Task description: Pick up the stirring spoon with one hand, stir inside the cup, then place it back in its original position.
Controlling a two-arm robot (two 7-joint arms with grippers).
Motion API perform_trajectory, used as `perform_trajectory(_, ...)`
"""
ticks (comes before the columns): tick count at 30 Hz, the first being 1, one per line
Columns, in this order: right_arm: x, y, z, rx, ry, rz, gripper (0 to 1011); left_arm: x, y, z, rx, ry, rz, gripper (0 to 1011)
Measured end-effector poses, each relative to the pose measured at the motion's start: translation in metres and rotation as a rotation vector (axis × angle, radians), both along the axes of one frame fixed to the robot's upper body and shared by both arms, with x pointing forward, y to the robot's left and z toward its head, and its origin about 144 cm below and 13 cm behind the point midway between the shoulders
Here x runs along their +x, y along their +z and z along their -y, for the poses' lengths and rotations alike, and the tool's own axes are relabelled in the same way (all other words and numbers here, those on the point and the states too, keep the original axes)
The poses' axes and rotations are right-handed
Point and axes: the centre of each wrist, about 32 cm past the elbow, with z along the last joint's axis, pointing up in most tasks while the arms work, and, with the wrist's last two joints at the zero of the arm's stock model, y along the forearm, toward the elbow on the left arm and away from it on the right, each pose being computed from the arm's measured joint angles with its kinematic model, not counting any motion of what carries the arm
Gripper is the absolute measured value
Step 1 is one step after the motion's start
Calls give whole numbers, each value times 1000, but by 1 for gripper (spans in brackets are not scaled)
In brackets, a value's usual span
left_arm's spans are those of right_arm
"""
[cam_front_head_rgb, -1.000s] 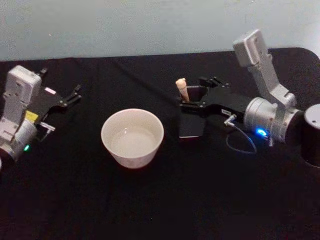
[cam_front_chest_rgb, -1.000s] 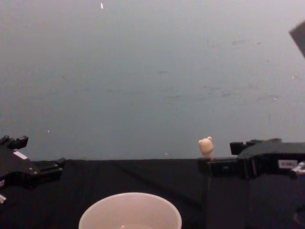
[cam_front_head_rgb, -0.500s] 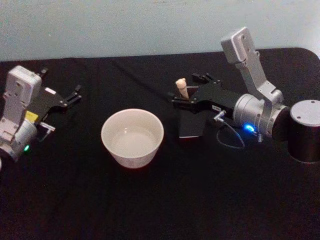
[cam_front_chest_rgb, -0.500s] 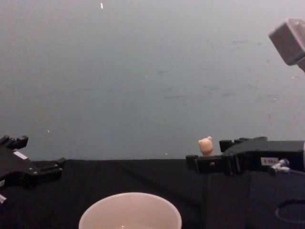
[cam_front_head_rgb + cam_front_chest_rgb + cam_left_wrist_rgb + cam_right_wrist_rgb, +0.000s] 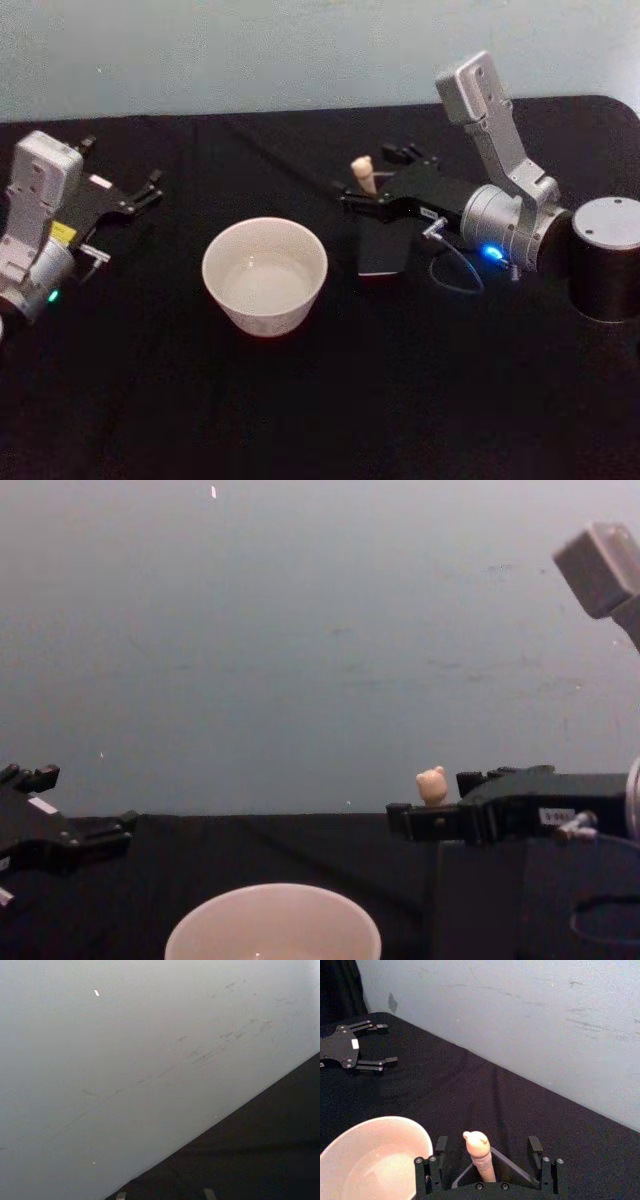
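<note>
Black table point(image 5: 300, 400). Right gripper point(image 5: 487, 1141) — jaws wide, straddling the spoon point(image 5: 479, 1152) without touching it; the right wrist view resolves this gap, the head view does not. Left gripper point(image 5: 390, 1042) parked far left, jaws apart. Cup point(image 5: 265, 272), cut off low in the chest view. Holder point(image 5: 383, 250) just right of the cup — the spoon stands in it, stem and bowl hidden.

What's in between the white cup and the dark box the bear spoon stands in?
Nothing: in the head view, just bare black table lies between the cup and the holder box.
</note>
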Motion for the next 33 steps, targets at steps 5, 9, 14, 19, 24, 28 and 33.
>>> perform_trajectory(5, 0, 0, 0, 1, 0, 0, 1002, 0, 0, 0, 0, 0, 0, 1001)
perform_trajectory(9, 0, 0, 0, 2, 1, -1, 959, 0, 0, 0, 0, 0, 0, 1001)
perform_trajectory(14, 0, 0, 0, 3, 1, -1, 860, 0, 0, 0, 0, 0, 0, 1001)
perform_trajectory(19, -1, 0, 0, 3, 1, -1, 716, 0, 0, 0, 0, 0, 0, 1001)
perform_trajectory(24, -1, 0, 1, 3, 2, -1, 562, 0, 0, 0, 0, 0, 0, 1001)
perform_trajectory(28, -1, 0, 1, 4, 2, 0, 416, 0, 0, 0, 0, 0, 0, 1001)
perform_trajectory(33, -1, 0, 1, 4, 2, 0, 269, 0, 0, 0, 0, 0, 0, 1001)
